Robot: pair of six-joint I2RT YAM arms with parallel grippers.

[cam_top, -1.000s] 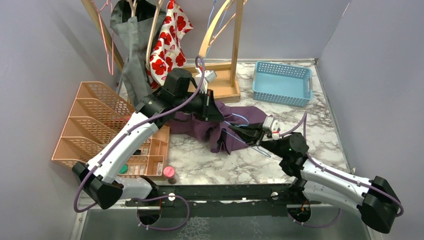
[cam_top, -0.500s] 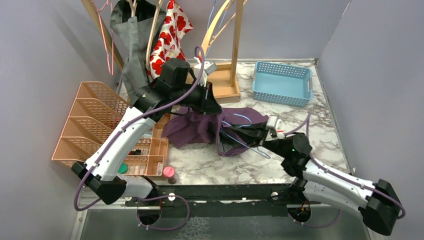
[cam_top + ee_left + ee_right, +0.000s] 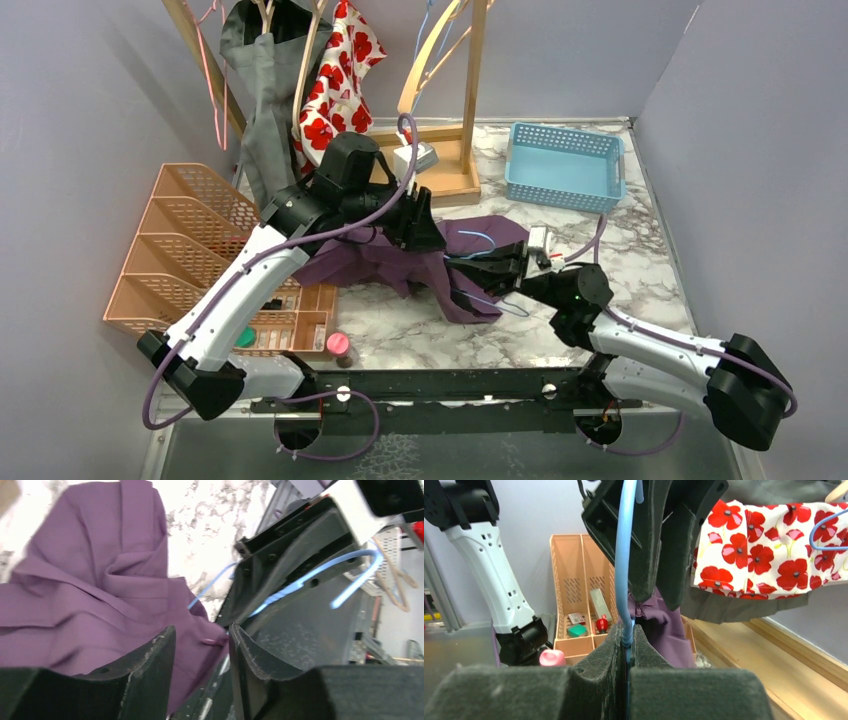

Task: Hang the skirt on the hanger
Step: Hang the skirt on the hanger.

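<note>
The purple skirt (image 3: pixel 385 262) lies bunched on the marble table (image 3: pixel 640 260) between the two arms, one part spread flat towards the wooden rack (image 3: pixel 450 182) and another part raised off the surface. The left hand (image 3: pixel 430 234) reaches down over it from the left and is opening at a fold of the cloth; the right wrist view shows the purple fabric at its dark fingertips and hanging below them. The right hand (image 3: pixel 627 635) comes in low from the right, its fingers pressed together on the thin wire of the blue hanger (image 3: pixel 624 555), which rises straight up from the grip and passes just in front of the left hand. In the left wrist view the hanger's hook curves out beyond the right hand, while its other end runs down to the skirt's edge. The two hands are very near each other above the middle of the skirt.

Behind them a red poppy-print garment (image 3: pixel 340 90) and a grey garment (image 3: pixel 262 110) hang on the rack. A blue basket (image 3: pixel 565 165) stands at the far right and an orange file organiser (image 3: pixel 190 250) on the left
</note>
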